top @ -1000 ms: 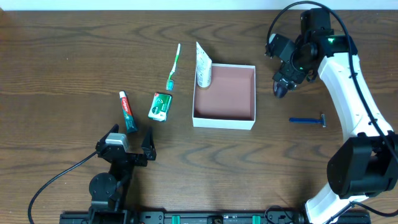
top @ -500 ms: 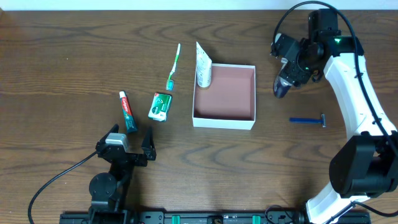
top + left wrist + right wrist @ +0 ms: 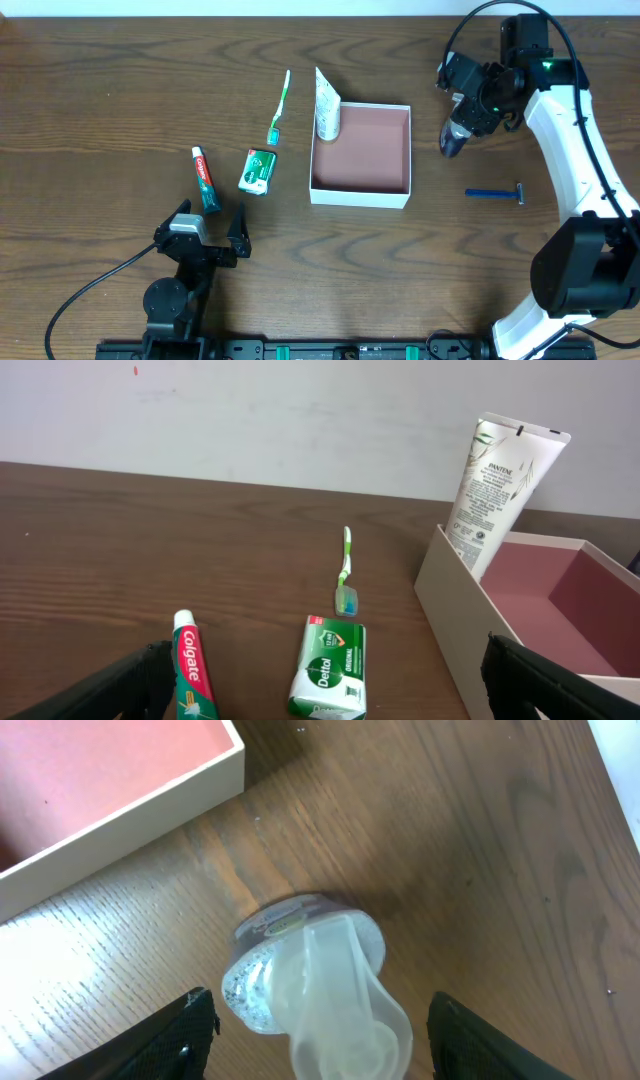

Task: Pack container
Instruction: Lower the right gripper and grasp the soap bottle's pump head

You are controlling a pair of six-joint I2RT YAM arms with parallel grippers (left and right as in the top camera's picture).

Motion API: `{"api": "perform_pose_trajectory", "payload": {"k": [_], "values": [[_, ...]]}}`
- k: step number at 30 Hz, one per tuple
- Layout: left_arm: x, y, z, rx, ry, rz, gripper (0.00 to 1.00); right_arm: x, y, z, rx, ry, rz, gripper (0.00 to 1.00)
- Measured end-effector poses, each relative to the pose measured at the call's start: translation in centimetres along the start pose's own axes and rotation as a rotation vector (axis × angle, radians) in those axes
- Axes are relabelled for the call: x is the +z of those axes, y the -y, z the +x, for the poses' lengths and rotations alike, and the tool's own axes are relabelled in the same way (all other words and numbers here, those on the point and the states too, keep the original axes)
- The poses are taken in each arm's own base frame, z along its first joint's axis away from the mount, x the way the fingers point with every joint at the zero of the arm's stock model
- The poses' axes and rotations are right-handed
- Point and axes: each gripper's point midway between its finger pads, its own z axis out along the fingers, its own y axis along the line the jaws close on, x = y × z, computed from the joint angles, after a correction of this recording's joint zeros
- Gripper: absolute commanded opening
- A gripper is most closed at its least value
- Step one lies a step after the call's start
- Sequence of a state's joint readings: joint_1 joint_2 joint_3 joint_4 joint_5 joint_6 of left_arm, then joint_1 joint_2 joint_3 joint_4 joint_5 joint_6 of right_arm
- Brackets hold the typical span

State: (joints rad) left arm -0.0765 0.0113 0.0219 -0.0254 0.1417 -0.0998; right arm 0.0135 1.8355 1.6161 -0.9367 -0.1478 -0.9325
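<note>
The right gripper (image 3: 322, 1038), open and empty, had drifted slightly far-right while the clear bottle (image 3: 300, 955) stayed on the desk (image 3: 120, 100), unpacked, right of the container (image 3: 360, 192).

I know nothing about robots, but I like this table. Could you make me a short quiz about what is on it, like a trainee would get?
1. True or false: the white tube already stands inside the container.
2. Which of these lies on the table to the right of the container? A) a comb B) a blue razor C) a sponge
3. How many toiletries lie on the table to the left of the container?

Key
1. True: it leans upright in the far left corner.
2. B.
3. Three: the toothbrush, the toothpaste and the soap packet.
</note>
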Motion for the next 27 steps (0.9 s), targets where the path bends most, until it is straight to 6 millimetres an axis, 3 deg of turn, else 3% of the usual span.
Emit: {"api": "perform_pose_trajectory", "payload": {"k": [7,14,20,27], "values": [[0.0,0.0,0.0,0.0,0.0,0.0,0.98,-0.2,1.2,1.1,0.082,0.0,0.02,0.69],[0.0,0.0,0.0,0.0,0.0,0.0,0.98,0.8,0.9,1.2,0.126,0.004,-0.013,0.68],[0.0,0.0,0.0,0.0,0.0,0.0,0.98,2.6,0.4,1.7,0.143,-0.015,-0.056,0.62],[0.0,0.0,0.0,0.0,0.0,0.0,0.98,3.0,0.5,1.6,0.165,-0.01,-0.054,0.5]]}}
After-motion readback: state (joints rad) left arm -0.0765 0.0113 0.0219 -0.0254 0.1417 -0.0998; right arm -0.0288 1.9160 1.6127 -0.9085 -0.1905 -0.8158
